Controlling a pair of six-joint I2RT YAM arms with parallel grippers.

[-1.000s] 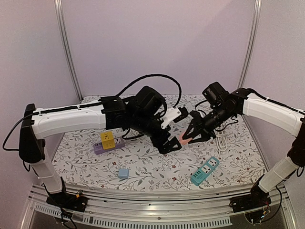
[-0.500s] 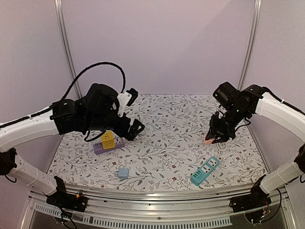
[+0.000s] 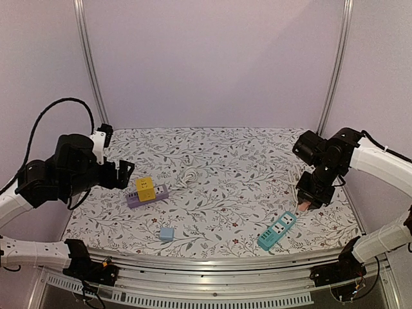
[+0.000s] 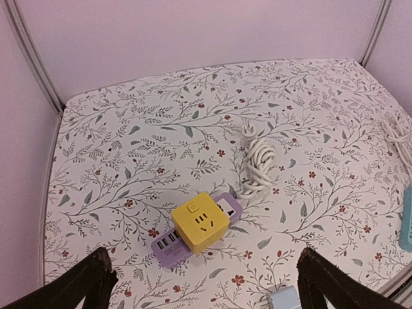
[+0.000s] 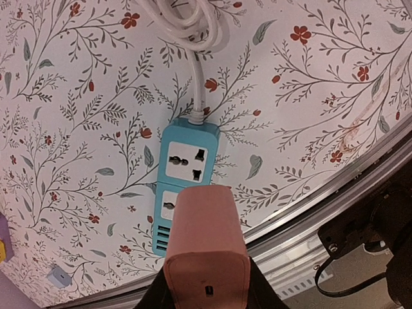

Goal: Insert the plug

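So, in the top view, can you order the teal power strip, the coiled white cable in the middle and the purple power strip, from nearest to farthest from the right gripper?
1. The teal power strip, just below the right gripper, front right.
2. The coiled white cable, in the middle.
3. The purple power strip, on the left, carrying a yellow cube.

No legible text or labels anywhere.

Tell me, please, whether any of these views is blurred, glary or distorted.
Top external: even, soft light, sharp, no glare. Left wrist: the table is sharp, the fingers near-black at the bottom corners. Right wrist: the plug looms close and slightly soft, the strip is crisp, the rail looks slightly bowed.
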